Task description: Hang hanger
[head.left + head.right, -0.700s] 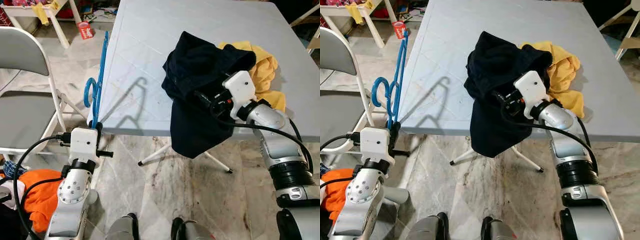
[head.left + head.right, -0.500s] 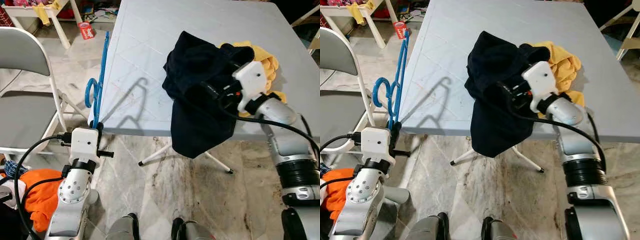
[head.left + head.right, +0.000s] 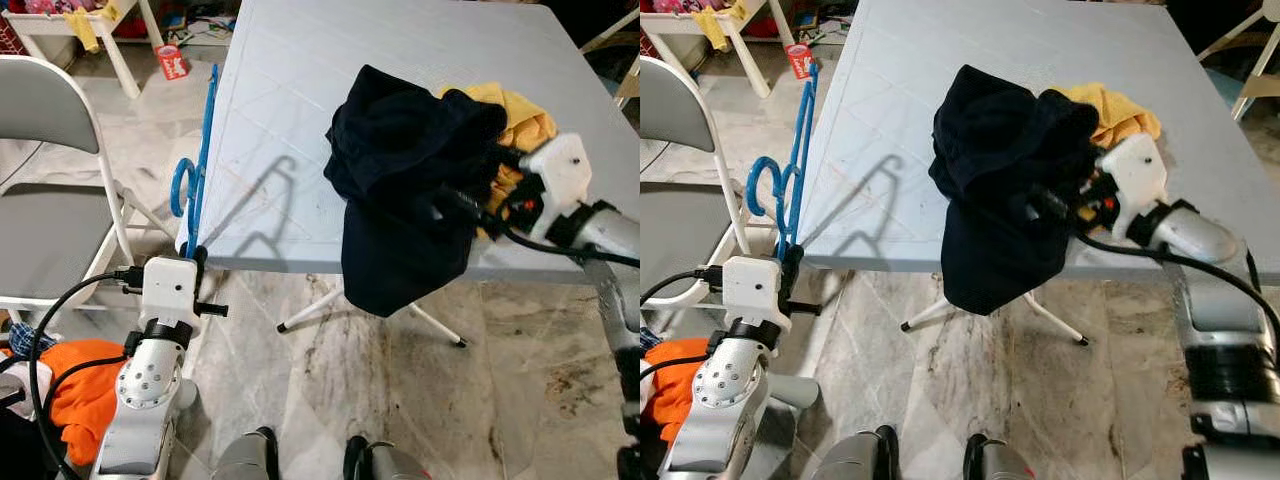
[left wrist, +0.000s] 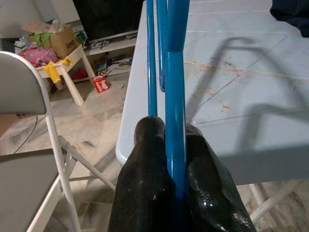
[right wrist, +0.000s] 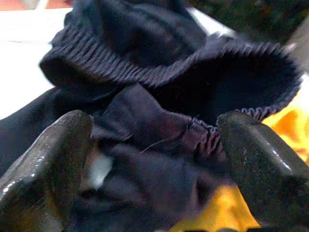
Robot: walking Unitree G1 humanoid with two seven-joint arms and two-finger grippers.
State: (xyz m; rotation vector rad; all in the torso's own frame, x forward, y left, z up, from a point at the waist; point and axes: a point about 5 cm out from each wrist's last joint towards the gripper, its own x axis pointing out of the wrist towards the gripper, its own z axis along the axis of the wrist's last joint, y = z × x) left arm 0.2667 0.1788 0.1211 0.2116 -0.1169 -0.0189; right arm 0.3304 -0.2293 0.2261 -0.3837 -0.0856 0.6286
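Table (image 3: 300, 90): grey-blue folding top with two garments piled on its near right part. No shift here; the table, chair and pile sit where they did 0.7 s ago.

Chair (image 3: 45, 200): grey folding chair to the robot's left, close beside the table corner. Orange cloth (image 3: 85, 385) sits on the floor beside the left arm.

Dark garment (image 3: 405, 190): navy, bunched on the table with a flap hanging over the near edge. Same drape as before. A yellow garment (image 3: 520, 115) sits under and behind it.

Right arm: this is the change. It has shifted a little to the robot's right, still at the pile; 0.7 s ago the wrist housing sat over the dark garment, now it is just past that garment's right edge. Right pincer (image 5: 154, 159) is spread wide, with the ribbed waistband of the dark garment between the fingers but not clamped as far as I can tell. The head views hide the fingertips against the dark fabric.

Hanger (image 3: 195, 175): blue plastic, held upright just off the table's left edge, hook end curling toward the chair. Unchanged. Left pincer (image 4: 176, 169) is clamped tight on the hanger's bar, low by the table corner.

My read: the right arm is re-lining on the waistband instead of lifting it. Hanger is ready, garment not yet picked up, nothing threaded. Task is early. Risk: the wide pincer catches both garments together.
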